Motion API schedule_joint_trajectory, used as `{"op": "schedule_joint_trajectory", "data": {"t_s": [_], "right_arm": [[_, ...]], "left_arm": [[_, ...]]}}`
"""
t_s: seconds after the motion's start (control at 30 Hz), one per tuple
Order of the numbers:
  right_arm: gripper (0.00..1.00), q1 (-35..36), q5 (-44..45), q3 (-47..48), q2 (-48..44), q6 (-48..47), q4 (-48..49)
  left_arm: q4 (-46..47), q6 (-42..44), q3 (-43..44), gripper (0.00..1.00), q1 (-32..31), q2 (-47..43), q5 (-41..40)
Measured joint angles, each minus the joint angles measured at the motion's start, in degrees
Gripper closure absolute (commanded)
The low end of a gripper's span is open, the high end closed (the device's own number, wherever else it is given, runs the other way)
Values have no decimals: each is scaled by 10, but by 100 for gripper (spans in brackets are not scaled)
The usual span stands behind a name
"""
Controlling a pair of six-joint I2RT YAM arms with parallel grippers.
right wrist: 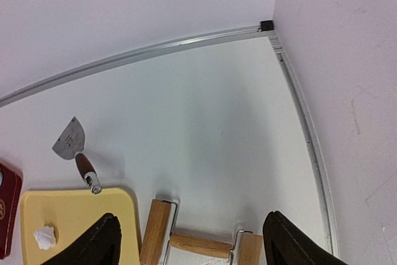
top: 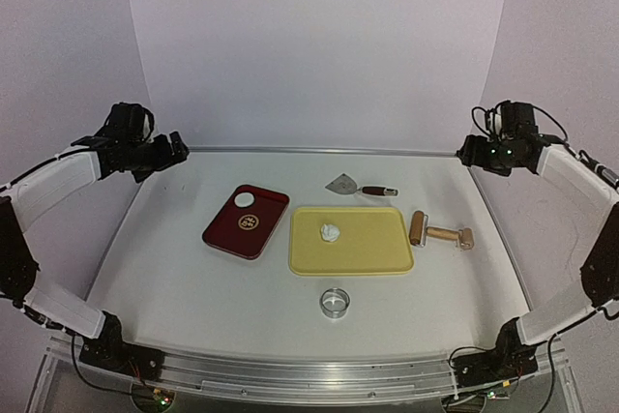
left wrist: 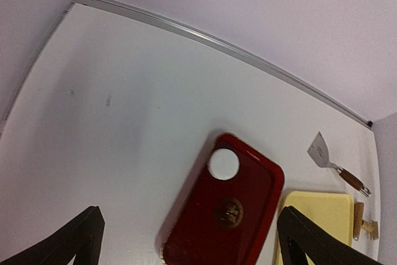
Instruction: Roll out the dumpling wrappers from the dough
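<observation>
Dough (top: pixel 330 231) sits as a small white lump on the yellow board (top: pixel 368 250) mid-table, nothing covering it. One round dumpling wrapper (top: pixel 245 200) lies at the far end of the red tray (top: pixel 227 231) just to the left. A wooden roller (top: pixel 418 227) lies right of the board, a scraper (top: pixel 341 183) beyond it, a ring cutter (top: pixel 335 313) in front. The left gripper (top: pixel 172 150) and right gripper (top: pixel 474 154) hang high over the far corners, jaws spread wide, both empty.

One each (seven kinds): dough lump (top: pixel 330 231), wrapper (top: pixel 245 200), red tray (top: pixel 227 236), yellow board (top: pixel 372 245), scraper (top: pixel 360 187), rolling pin (top: pixel 440 232), cutter (top: pixel 336 302).
</observation>
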Motion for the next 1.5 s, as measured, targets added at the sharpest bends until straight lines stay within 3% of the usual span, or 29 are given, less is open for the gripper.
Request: {"op": "schedule_joint_trajectory", "data": {"t_s": [0.3, 0.43, 0.6, 0.87, 1.17, 1.5], "right_arm": [[36, 132, -31, -7, 107, 74, -35], [38, 139, -21, -32, 131, 142, -48], [40, 117, -7, -49, 151, 189, -70], [39, 20, 17, -55, 151, 211, -122], [39, -68, -5, -52, 190, 171, -167], [34, -75, -46, -63, 215, 109, -179]], "left_arm": [[38, -84, 5, 2, -150, 86, 54], [51, -115, 5, 2, -178, 110, 72], [60, -132, 5, 2, -186, 120, 91], [48, -112, 8, 1, -186, 120, 93], [47, -101, 8, 0, -186, 123, 118], [48, -97, 5, 1, -186, 131, 131]]}}
